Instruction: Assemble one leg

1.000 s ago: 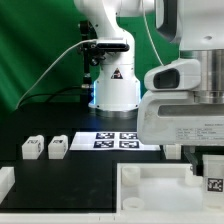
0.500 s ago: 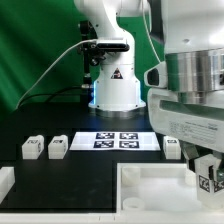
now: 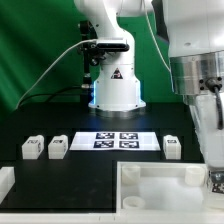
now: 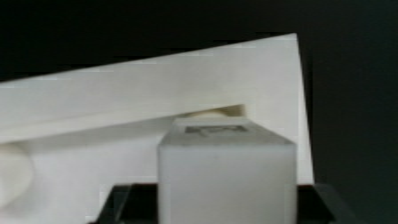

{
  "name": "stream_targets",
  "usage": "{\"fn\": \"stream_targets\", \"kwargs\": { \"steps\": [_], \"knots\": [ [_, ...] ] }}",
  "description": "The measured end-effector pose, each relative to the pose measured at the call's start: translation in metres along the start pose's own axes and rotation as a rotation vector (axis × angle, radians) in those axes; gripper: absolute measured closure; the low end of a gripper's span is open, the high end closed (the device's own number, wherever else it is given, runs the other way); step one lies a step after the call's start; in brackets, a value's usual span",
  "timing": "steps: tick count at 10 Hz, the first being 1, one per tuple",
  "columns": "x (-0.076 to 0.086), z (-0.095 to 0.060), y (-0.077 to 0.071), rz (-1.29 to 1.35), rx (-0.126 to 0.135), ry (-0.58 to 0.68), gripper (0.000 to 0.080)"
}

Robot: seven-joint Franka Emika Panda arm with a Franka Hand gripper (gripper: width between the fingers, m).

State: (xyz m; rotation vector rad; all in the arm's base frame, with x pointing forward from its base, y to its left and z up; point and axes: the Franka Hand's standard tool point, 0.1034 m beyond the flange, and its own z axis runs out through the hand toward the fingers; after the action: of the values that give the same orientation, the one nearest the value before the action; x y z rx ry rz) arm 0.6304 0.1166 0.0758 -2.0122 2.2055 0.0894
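My gripper (image 3: 214, 172) is at the exterior view's right edge, over the right corner of the large white tray-like square part (image 3: 150, 185). It is shut on a leg (image 3: 216, 182), whose tag just shows at the frame edge. In the wrist view the leg (image 4: 222, 160) is a white block between the two dark fingers (image 4: 135, 200), with the gripper (image 4: 222, 208) closed around it and the white square part (image 4: 125, 95) behind it. Two more legs (image 3: 32, 148) (image 3: 57, 148) stand at the left. A third leg (image 3: 171, 148) stands right of the marker board.
The marker board (image 3: 118, 140) lies flat in front of the robot base (image 3: 113, 85). A white block (image 3: 5, 182) sits at the lower left edge. The arm's body fills the upper right of the exterior view.
The wrist has turned, and the hand now shows less. The leg stays in the fingers near the square part's right corner.
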Motion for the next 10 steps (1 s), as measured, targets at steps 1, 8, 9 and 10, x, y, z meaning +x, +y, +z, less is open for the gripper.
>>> {"fn": "stream_targets", "kwargs": {
  "steps": [1,8,9,10],
  "knots": [
    [-0.0003,0.0008,0.0006,-0.027,-0.001,0.000,0.0429],
    [0.0078,-0.0023,0.0041,-0.934,0.006,0.012,0.0151],
    [0.0072,-0.0014,0.0043,-1.050,0.001,0.017,0.0150],
    [0.0008,0.0018,0.0028,-1.280,-0.034,0.047,0.0150]
  ]
}}
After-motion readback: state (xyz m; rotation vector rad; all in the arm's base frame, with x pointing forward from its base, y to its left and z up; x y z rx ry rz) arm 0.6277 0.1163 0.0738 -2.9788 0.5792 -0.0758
